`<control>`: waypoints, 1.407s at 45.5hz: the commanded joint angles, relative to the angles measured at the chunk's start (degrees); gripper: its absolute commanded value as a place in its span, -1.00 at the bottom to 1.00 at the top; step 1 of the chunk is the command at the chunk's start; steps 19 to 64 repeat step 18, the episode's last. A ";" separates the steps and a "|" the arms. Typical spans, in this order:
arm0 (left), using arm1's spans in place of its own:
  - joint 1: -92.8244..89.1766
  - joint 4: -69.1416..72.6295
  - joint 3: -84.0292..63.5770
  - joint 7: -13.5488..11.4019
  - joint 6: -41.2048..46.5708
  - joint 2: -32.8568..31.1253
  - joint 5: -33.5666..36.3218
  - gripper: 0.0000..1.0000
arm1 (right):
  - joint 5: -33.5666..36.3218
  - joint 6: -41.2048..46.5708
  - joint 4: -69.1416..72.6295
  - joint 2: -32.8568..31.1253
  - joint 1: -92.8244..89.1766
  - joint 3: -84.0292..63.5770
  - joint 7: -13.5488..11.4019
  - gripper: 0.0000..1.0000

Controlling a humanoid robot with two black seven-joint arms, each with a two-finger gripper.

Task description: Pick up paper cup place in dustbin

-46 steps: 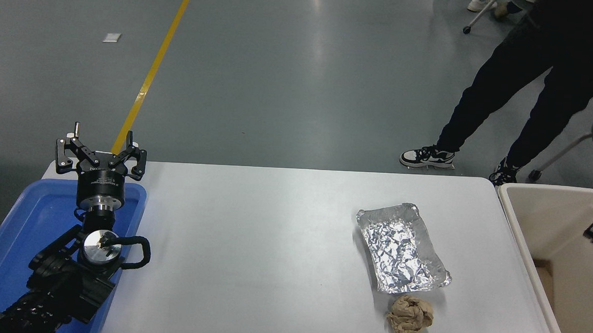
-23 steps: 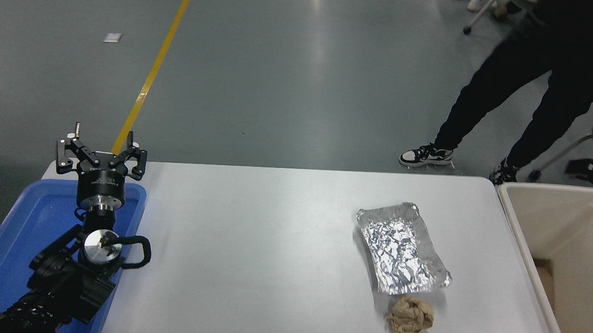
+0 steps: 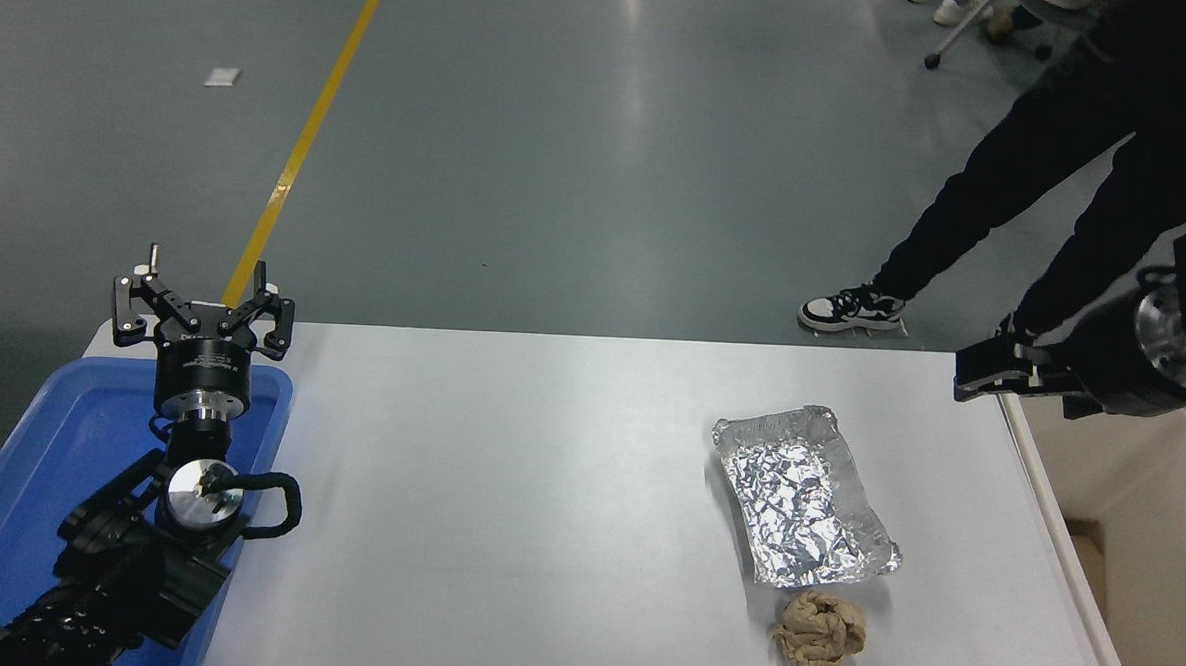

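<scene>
The paper cup does not show anywhere in the head view. The beige dustbin [image 3: 1135,517] stands off the table's right edge, with its far part covered by my right arm. My right gripper [image 3: 987,375] reaches in from the right edge and points left, over the dustbin's far left corner and the table's far right corner. I see nothing held in it. My left gripper [image 3: 204,306] is parked open at the lower left, over the blue tray [image 3: 37,449].
A crinkled silver foil tray [image 3: 804,497] lies right of the table's middle, with a crumpled brown paper ball [image 3: 820,633] just in front of it. A person in black trousers [image 3: 1040,172] stands beyond the table's far right corner.
My right arm has swung up out of the dustbin and leftward, so the gripper now hangs over the table's far right corner. The person has shifted slightly. The left arm has not moved.
</scene>
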 commanded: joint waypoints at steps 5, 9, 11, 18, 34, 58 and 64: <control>0.04 0.00 0.00 -0.03 0.07 0.00 0.00 0.98 | 10.26 5.83 0.93 13.66 4.43 0.72 0.00 1.00; 0.04 0.00 0.00 -0.03 -0.01 0.00 0.00 0.98 | 10.87 9.87 0.93 15.06 6.71 0.81 0.00 1.00; 0.04 0.00 0.00 -0.03 0.07 0.00 0.00 0.98 | 11.13 11.98 0.93 15.24 7.94 0.99 0.00 1.00; 0.04 0.00 0.00 -0.03 0.07 0.00 0.00 0.98 | 11.57 14.45 0.93 15.07 9.09 0.90 0.00 1.00; 0.04 0.00 0.00 -0.03 0.07 0.00 0.00 0.98 | 11.57 14.45 0.93 15.07 9.09 0.90 0.00 1.00; 0.04 0.00 0.00 -0.03 0.07 0.00 0.00 0.98 | 11.57 14.45 0.93 15.07 9.09 0.90 0.00 1.00; 0.04 0.00 0.00 -0.03 0.07 0.00 0.00 0.98 | 11.57 14.45 0.93 15.07 9.09 0.90 0.00 1.00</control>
